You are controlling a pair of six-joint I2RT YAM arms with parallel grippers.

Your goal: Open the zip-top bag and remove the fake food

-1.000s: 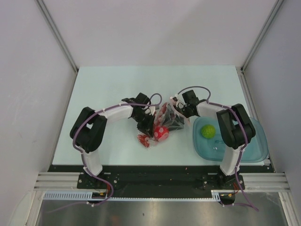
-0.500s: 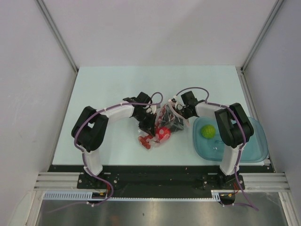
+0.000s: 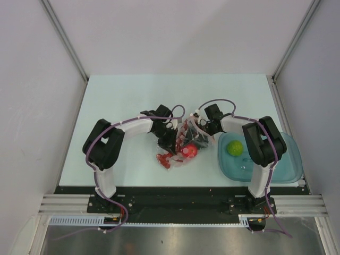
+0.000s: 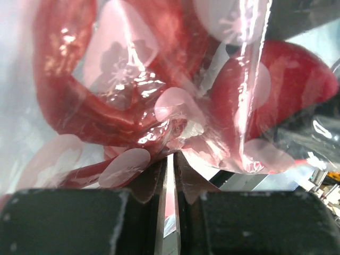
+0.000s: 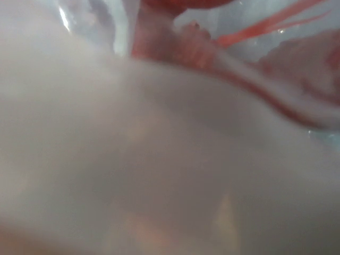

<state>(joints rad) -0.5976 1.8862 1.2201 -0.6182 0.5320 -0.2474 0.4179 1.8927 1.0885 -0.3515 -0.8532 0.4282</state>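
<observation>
The zip-top bag [image 3: 184,139], clear and crinkly, lies mid-table between both arms. My left gripper [image 3: 169,139] is shut on the bag's film [image 4: 175,114], pinched thin between its fingertips. Through the plastic show the red lobster [image 4: 74,90] and the round red fruit [image 4: 289,79]. From above, the red fruit [image 3: 189,151] sits at the bag's near edge, and the lobster [image 3: 167,158] lies to its left. My right gripper [image 3: 198,134] is pressed into the bag's right side. Film blurs the right wrist view and hides the jaws. The lime-green ball [image 3: 234,147] rests in the tray.
A translucent teal-blue tray [image 3: 276,167] stands at the table's right near corner, under the right arm's elbow. White walls close in the table on three sides.
The bag and the red fruit have shifted a little to the right. More of the lobster shows at the bag's near left. The left gripper keeps its pinch.
</observation>
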